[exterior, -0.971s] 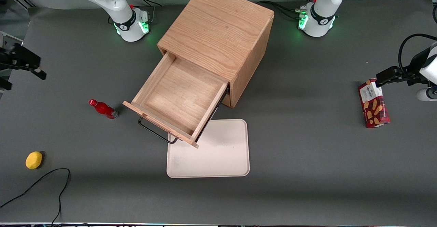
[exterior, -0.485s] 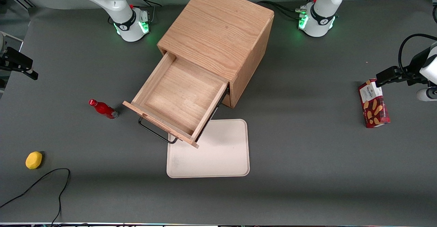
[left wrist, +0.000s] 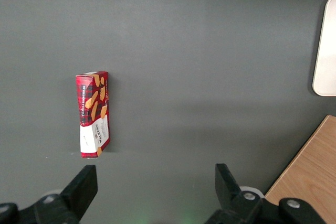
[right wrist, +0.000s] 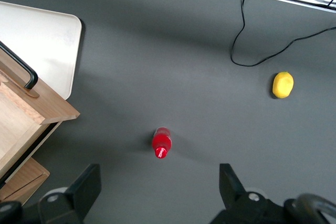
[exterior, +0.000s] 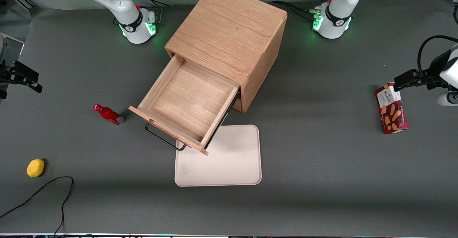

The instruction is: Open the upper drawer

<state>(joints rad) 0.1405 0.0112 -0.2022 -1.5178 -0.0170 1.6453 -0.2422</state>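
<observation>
Nearest the front camera we note a thin black cable (exterior: 43, 191) looping over the matte grey table (exterior: 322, 180). Just past it lie a small rounded yellow lemon-like fruit (exterior: 35, 168) toward the working arm's end, and a flat cream tray (exterior: 229, 163) with rounded corners near the middle.

Next comes the upper drawer (exterior: 186, 103): a wide, shallow, light-brown wooden box with visible grain. It stands pulled well out of the oak cabinet (exterior: 229, 37), its front panel overhanging a corner of the tray. Its black wire bar handle (exterior: 162, 139) juts from the front. The inside is bare wood. A glossy red bottle (exterior: 108, 114) stands beside the drawer front, toward the working arm's end. A red tartan biscuit box (exterior: 391, 109) lies flat toward the parked arm's end.

The gripper (exterior: 22, 76) hangs at the working arm's end of the table, well apart from the drawer and its handle. In the right wrist view its black fingers (right wrist: 86, 184) are spread wide with nothing between them, above the bottle.
</observation>
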